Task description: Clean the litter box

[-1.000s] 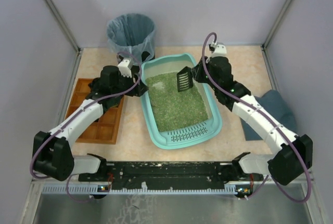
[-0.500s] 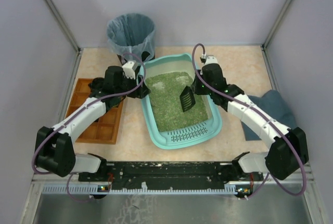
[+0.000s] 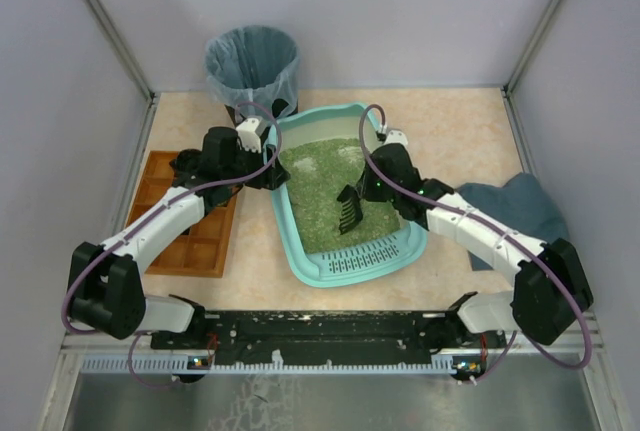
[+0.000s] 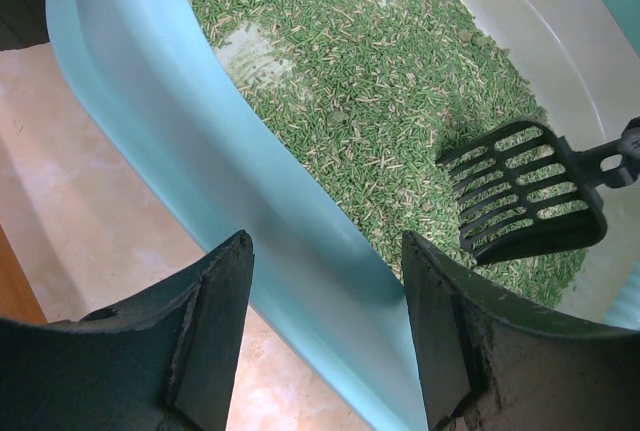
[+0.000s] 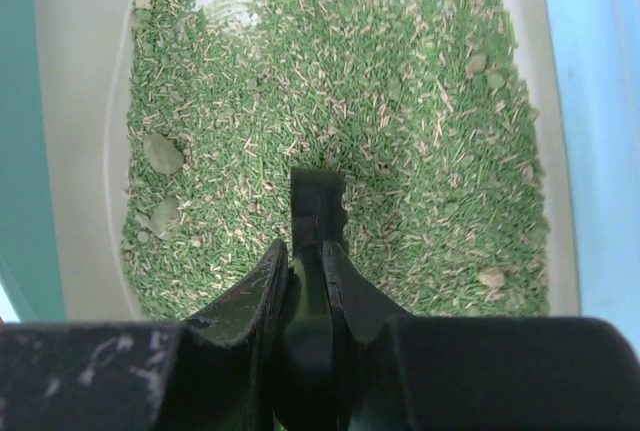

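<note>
The right gripper [image 5: 308,271] is clamped narrow on the handle of the scoop [image 3: 347,209]. Over the last second it has carried the scoop from high over the upper right of the box [image 3: 300,251] down and toward the bottom of the top view. The slotted blade now sits low against the litter [image 5: 350,101], in the half nearer the grate lip. In the left wrist view the blade [image 4: 525,191] lies at a slant on the grains with some litter showing through its slots; whether it has dug under them I cannot tell.

The left gripper [image 4: 325,331] stands wide, one finger on each side of the box's left wall without plainly pinching it, and has hardly moved in the last half second. It looks placed to steady the box.

The box lies in the middle of the top view. The bin [image 3: 252,61] is beyond its upper left corner.

I judge that the swing is over and a scooping pass is starting. Two pale clumps [image 5: 162,153] lie at the left edge of the right wrist view, off the blade's line, so the stroke likely needs to steer left to catch them.
</note>
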